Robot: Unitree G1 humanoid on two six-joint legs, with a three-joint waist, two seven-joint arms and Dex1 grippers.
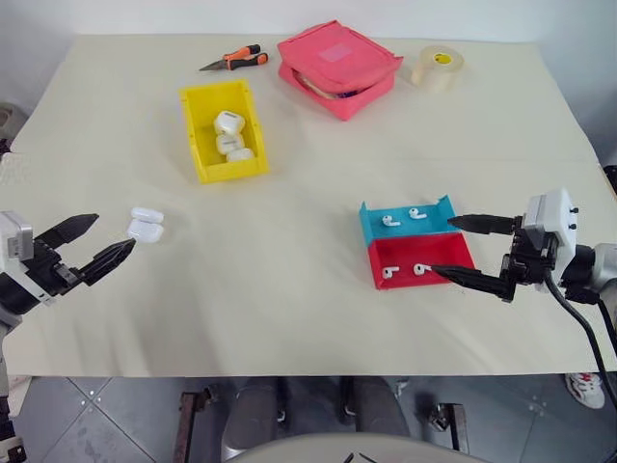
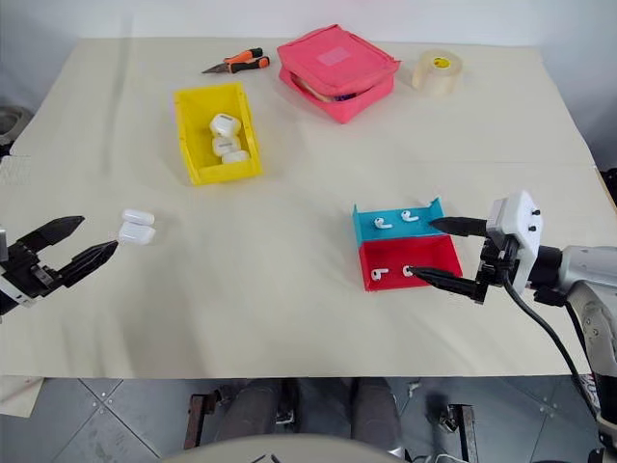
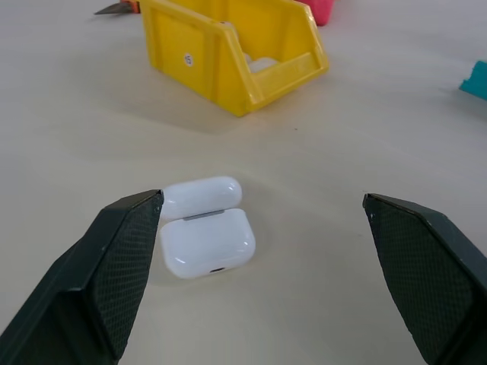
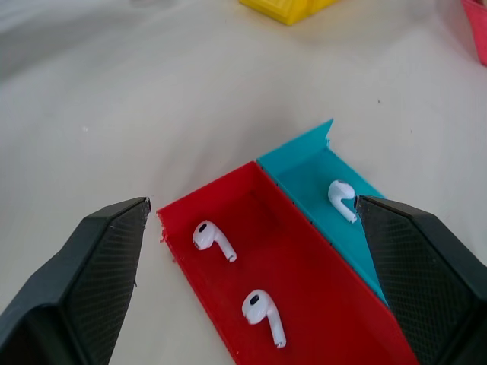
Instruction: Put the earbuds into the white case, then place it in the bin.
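Note:
The white case (image 1: 146,225) lies on the table at the left with its lid flipped open, and I cannot see into it. My left gripper (image 1: 114,231) is open just beside it; in the left wrist view the case (image 3: 205,237) sits close to one finger. Two earbuds (image 1: 415,213) rest in a blue tray (image 1: 439,218) and two more earbuds (image 4: 211,237) in a red tray (image 1: 453,253) at the right. My right gripper (image 1: 442,245) hovers open at the trays' right edge. The yellow bin (image 1: 198,135) stands at the back left with several white cases inside.
A pink zip pouch (image 1: 337,66), a tape roll (image 1: 438,68) and orange-handled pliers (image 1: 236,60) lie along the far side of the table. Bare tabletop stretches between the case and the trays.

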